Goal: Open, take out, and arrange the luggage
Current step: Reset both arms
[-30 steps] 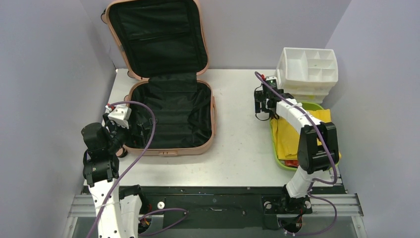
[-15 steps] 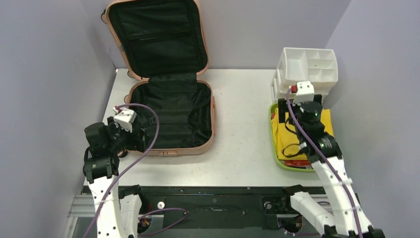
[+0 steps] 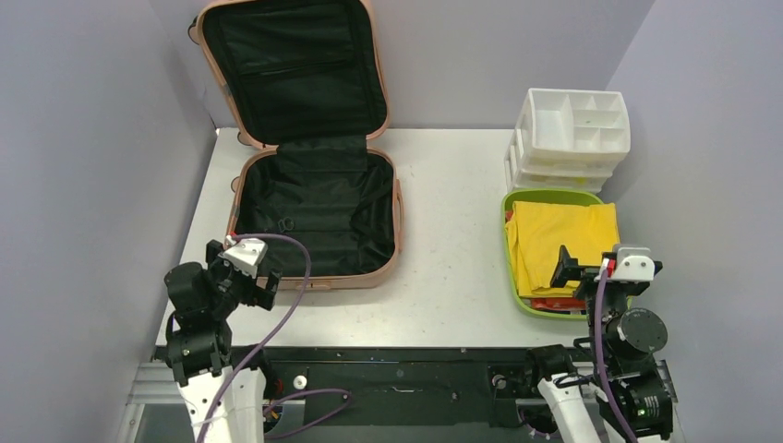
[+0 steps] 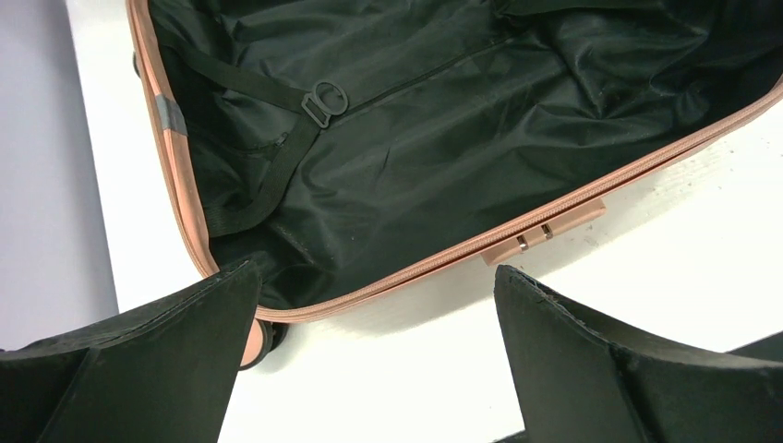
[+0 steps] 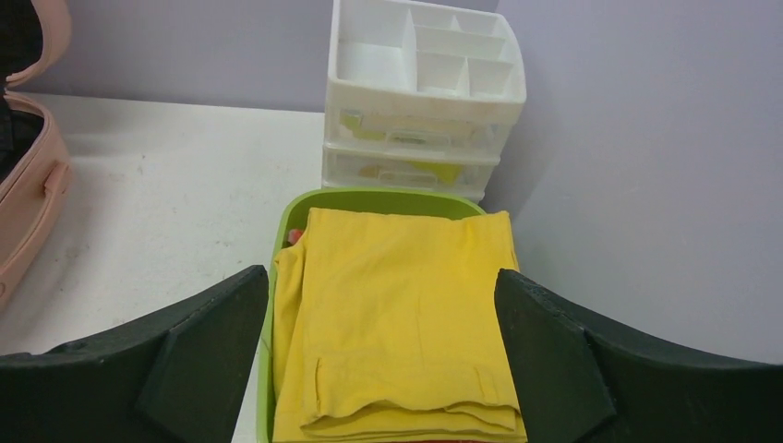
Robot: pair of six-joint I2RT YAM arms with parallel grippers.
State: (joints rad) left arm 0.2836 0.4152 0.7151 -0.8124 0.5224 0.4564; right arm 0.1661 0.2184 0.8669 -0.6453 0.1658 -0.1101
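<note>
Open pink suitcase (image 3: 319, 208), rigid shell, probably light; its firm rim looks best to grasp. Left gripper (image 4: 376, 277) and right gripper (image 5: 383, 277) gape empty.

The top camera is looking down from behind the near edge, taking in the whole table (image 3: 452, 231). The left wrist camera is sitting close over the luggage (image 4: 415, 138), facing its near rim. The right wrist camera is facing forward across the green tray (image 5: 369, 196) toward the white organizer (image 5: 420, 83); the top view is sharing all three.
</note>
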